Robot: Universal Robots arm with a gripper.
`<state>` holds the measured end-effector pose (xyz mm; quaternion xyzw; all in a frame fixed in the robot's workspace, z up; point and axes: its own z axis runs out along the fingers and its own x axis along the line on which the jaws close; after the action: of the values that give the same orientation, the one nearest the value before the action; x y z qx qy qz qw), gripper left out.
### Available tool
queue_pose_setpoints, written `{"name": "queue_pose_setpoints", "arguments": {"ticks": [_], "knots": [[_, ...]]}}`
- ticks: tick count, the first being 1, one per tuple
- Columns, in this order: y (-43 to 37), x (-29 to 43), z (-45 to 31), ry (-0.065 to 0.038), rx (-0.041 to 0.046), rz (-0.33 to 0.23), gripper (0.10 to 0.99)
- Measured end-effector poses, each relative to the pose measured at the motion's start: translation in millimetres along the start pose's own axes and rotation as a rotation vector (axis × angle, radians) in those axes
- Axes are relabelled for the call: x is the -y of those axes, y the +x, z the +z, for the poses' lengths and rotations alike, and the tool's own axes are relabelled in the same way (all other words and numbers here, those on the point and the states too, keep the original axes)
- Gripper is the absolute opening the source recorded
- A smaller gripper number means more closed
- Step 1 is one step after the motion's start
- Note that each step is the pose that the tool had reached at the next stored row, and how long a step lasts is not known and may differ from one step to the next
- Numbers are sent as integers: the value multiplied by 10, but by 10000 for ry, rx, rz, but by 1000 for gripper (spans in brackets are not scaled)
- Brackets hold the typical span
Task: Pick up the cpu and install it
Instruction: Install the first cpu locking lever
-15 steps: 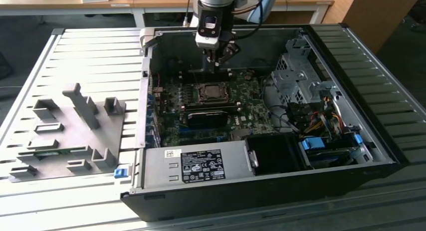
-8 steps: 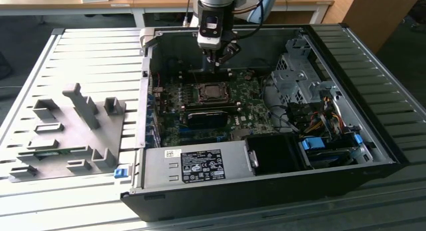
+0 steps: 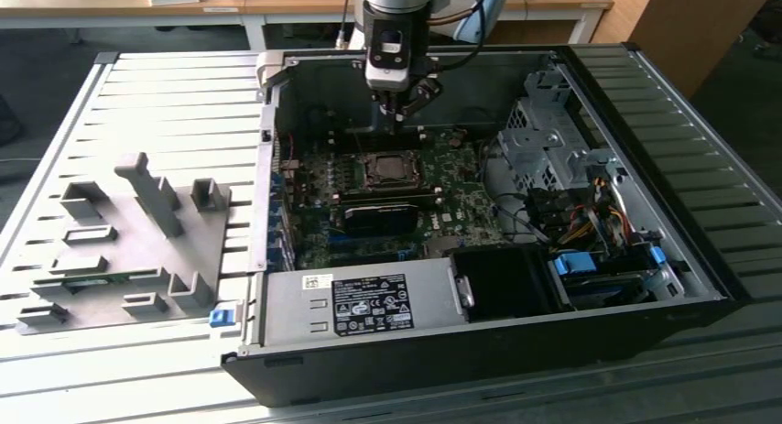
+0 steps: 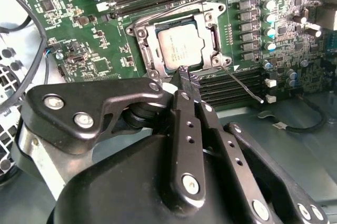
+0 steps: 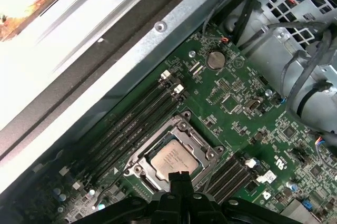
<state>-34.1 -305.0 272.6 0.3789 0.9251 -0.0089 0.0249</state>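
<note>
The cpu (image 4: pixel 179 49) is sitting in its socket (image 4: pixel 181 42), looking light, stiff and fragile, probably edge-grip only, while the tool (image 4: pixel 185 79) is hovering pinched closed and empty

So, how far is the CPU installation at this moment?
The cpu already sits in the socket frame on the motherboard. The gripper hangs just above its edge, fingers together and holding nothing. The retention lever looks unlatched, so locking seems left.

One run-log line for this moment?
hand: shut, empty, above socket | shiny silver square cpu: seated in silver socket frame | green motherboard inside open computer case
</note>
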Motion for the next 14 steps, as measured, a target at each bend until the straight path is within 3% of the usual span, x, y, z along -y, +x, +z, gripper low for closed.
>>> {"name": "queue_pose_setpoints", "arguments": {"ticks": [14], "knots": [[0, 0, 0, -49, -3, -926, 106]]}}
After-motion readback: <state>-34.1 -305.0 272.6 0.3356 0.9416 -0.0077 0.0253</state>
